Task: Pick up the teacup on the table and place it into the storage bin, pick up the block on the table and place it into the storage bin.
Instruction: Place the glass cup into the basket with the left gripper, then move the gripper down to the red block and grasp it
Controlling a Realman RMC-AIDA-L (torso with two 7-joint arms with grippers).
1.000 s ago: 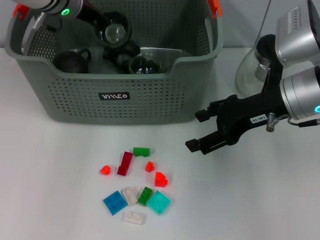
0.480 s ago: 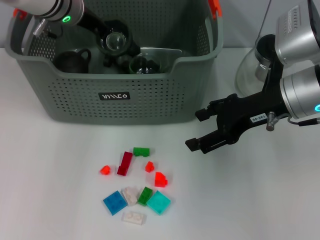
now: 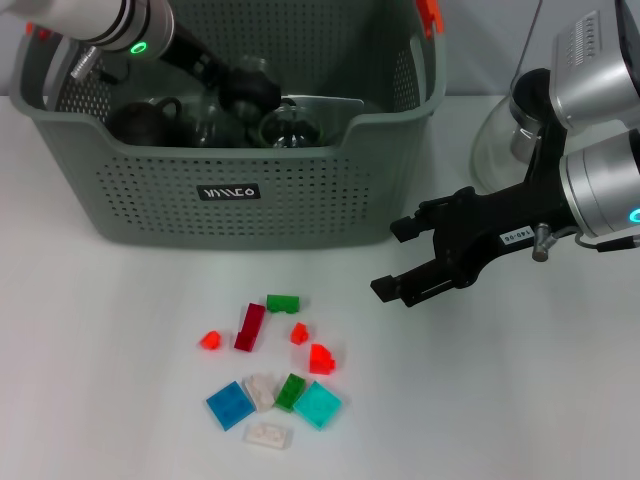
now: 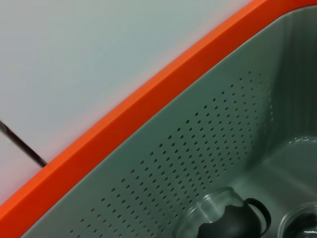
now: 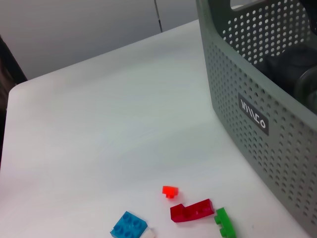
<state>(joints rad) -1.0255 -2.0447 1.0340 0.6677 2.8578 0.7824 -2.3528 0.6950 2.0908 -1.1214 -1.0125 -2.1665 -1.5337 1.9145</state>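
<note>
Reaching into the perforated grey-green plastic storage bin (image 3: 230, 190), the left gripper (image 3: 250, 92) has just let go of a fragile, slippery glass teacup (image 3: 215, 125). Hovering with jaws wide, the right gripper (image 3: 400, 262) should pinch the light, stiff plastic blocks (image 3: 275, 365) by their flat sides.

Bright, even overhead light fills all three views. The white table (image 3: 120, 400) is nearly shadowless, with only soft, faint shadows under the blocks (image 3: 270, 375) below the right gripper (image 3: 402, 262), whose jaws stand apart. Glass inside the storage bin (image 3: 300, 200) catches small glints. The left wrist view is soft and slightly blurred.
</note>
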